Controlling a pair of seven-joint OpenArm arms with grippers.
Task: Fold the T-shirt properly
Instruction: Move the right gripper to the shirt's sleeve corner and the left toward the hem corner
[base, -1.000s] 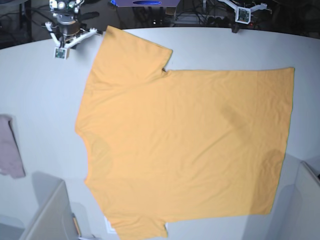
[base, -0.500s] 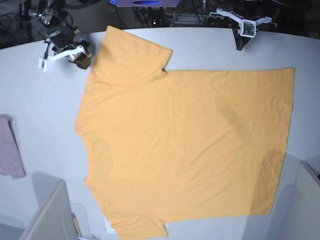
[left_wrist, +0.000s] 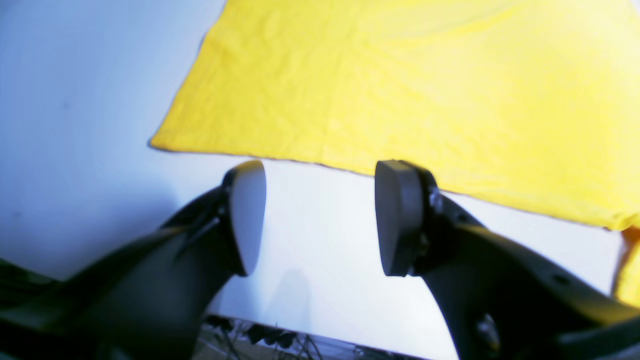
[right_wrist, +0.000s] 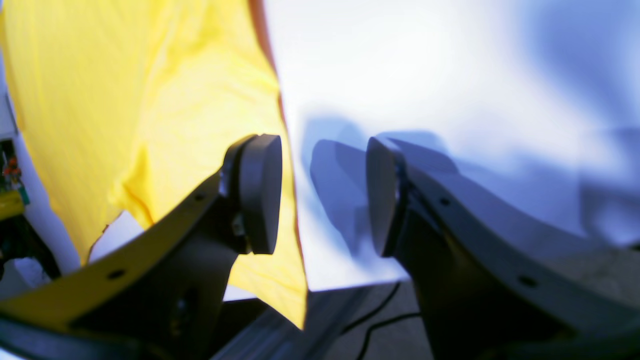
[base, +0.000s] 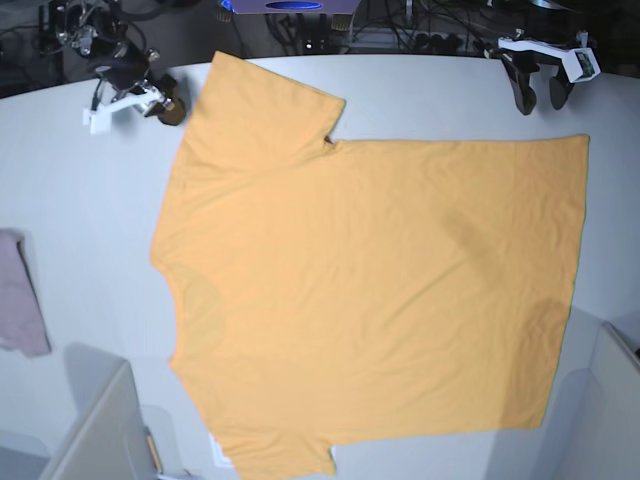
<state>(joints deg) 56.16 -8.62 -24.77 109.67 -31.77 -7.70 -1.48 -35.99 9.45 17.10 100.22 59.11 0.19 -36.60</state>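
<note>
- The T-shirt (base: 370, 290) is found spread flat and unfolded on the white table (base: 90, 260), occupying most of its surface; no fold has been made yet.
- At the near edge of the base view, one sleeve is seen at the lower left of the garment, with the hem running down the right side.
- A small pinkish cloth (base: 18, 300) is noted at the table's left edge, well apart from the shirt.
- At the far side, the right gripper (base: 165, 103) is positioned just beside the far sleeve. In its wrist view the right gripper (right_wrist: 322, 192) is seen parted moderately, holding nothing, with the sleeve edge below its fingers.
- The left gripper (base: 538, 90) is placed near the far hem corner. In its wrist view the left gripper (left_wrist: 320, 217) is seen partly open and empty, over bare table just short of the hem edge.
- The step in hand is judged to be the approach to grasp the far edge. It is advised that both edges be pinched squarely at matching points, so that the fold is carried over evenly and without wrinkling.
</note>
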